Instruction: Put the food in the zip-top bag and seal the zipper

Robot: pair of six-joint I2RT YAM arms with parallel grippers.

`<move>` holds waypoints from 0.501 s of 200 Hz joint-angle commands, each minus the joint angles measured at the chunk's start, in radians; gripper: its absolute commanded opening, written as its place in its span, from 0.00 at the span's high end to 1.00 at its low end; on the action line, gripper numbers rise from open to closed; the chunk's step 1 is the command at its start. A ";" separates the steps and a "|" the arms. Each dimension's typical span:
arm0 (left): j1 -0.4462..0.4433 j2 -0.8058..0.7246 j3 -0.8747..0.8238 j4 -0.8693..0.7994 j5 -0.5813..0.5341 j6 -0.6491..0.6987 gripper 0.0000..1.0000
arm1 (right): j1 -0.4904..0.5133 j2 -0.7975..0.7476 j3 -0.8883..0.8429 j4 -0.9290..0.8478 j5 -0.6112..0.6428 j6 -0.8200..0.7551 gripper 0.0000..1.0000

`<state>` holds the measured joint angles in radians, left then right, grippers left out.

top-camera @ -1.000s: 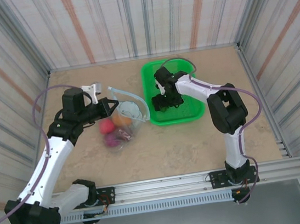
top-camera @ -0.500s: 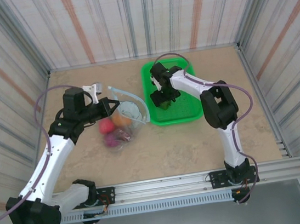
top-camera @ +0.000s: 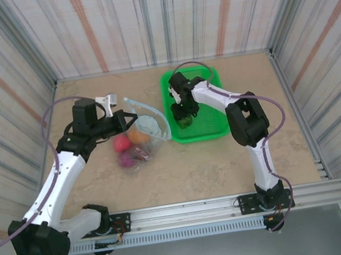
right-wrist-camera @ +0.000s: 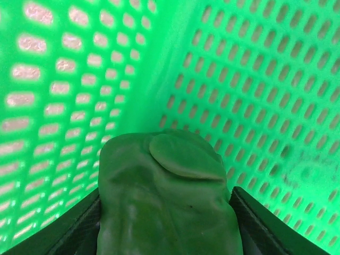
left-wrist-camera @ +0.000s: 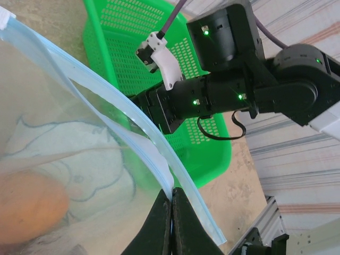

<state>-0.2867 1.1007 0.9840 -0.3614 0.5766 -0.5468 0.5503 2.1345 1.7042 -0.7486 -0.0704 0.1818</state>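
Where bag [top-camera: 144, 131] rests, beige tabletop [top-camera: 191, 169], striped walls [top-camera: 143, 18]

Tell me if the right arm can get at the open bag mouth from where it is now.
Probably yes. The left hand pinches the zipper, holding the bag open beside the basket; the right hand, shut on the green food, has just the basket wall to clear.

Bright, even light from overhead leaves only faint, soft shadows on the table [top-camera: 188, 163]. Just beyond the left claw [left-wrist-camera: 171, 199], the zip-top bag [left-wrist-camera: 64, 133] is milky with glare and blurred, the basket [left-wrist-camera: 133, 32] farther off sharp. Around the right claw [right-wrist-camera: 167, 234], the basket's backlit walls glow saturated green; the food [right-wrist-camera: 164, 196] it grips looks soft.
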 commanded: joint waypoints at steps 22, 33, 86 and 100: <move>0.007 0.027 -0.014 0.061 0.093 -0.038 1.00 | -0.015 -0.206 -0.130 0.066 0.009 0.099 0.49; 0.001 0.038 -0.019 0.091 0.119 -0.058 1.00 | -0.015 -0.277 -0.162 0.089 0.023 0.106 0.49; -0.081 0.079 0.075 0.032 0.136 -0.042 1.00 | -0.003 -0.581 -0.224 0.133 0.003 0.116 0.49; -0.102 0.089 0.104 0.000 0.128 -0.029 1.00 | 0.019 -0.650 -0.227 0.149 -0.013 0.118 0.49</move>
<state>-0.3576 1.1893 1.0126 -0.3241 0.6842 -0.5987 0.5396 1.5879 1.4952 -0.6312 -0.0544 0.2790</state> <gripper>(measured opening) 0.049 0.568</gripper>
